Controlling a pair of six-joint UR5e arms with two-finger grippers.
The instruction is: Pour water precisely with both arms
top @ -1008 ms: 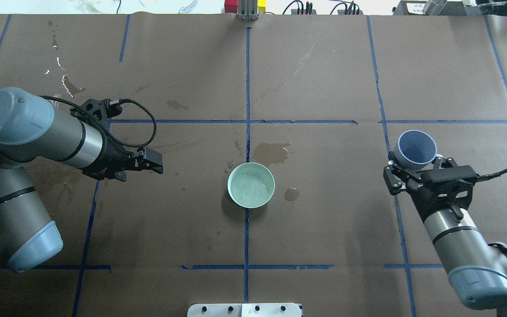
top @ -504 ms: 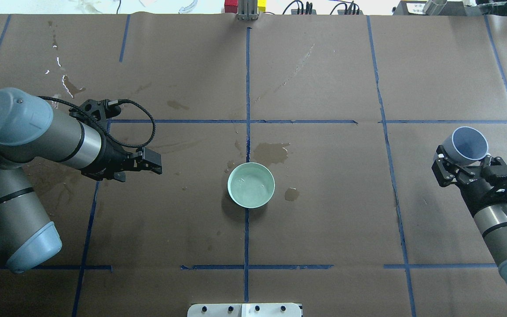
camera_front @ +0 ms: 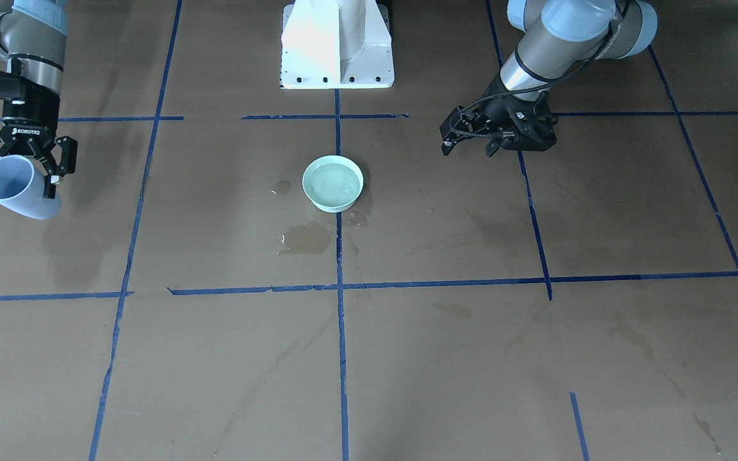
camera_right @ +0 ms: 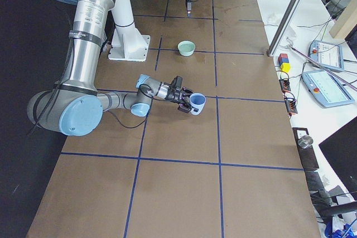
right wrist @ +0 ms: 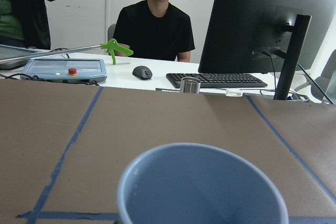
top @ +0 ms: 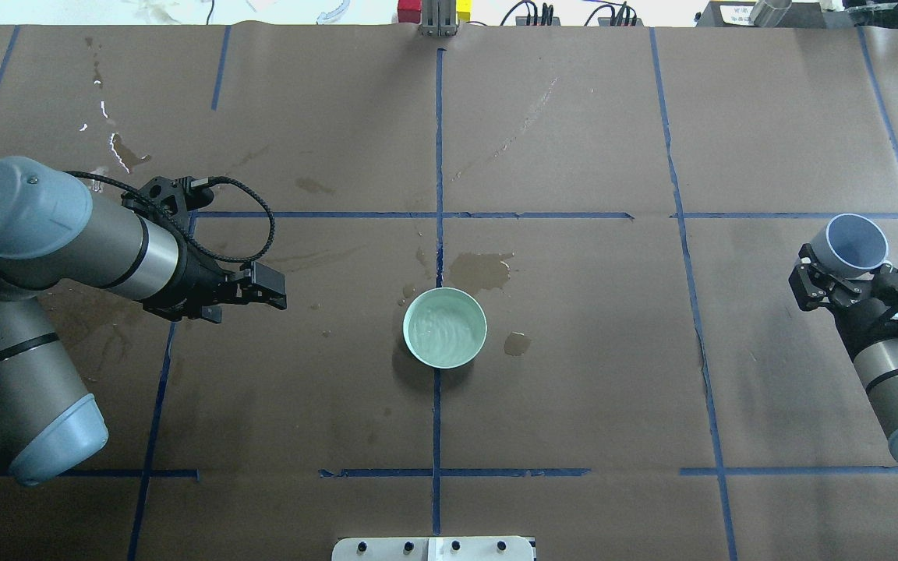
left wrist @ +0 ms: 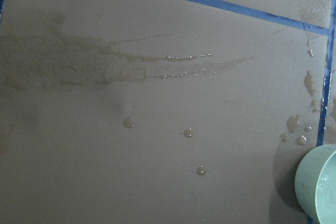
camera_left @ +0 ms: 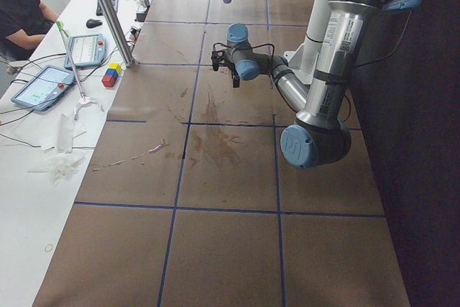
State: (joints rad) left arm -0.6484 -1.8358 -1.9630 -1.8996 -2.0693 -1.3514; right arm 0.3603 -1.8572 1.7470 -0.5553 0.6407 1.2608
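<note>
Two grippers: right gripper [top: 846, 274] clamped on blue cup [top: 854, 243], held off the table; left gripper [top: 268, 286] fingers wide apart, empty. Water [top: 444, 327] in green bowl [top: 415, 350], between both grippers, well apart from each.

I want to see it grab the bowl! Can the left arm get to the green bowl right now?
Probably yes. The left end effector holds nothing and hangs beside the green bowl, with only bare brown paper and small puddles between them. Nothing stands in its way.
</note>
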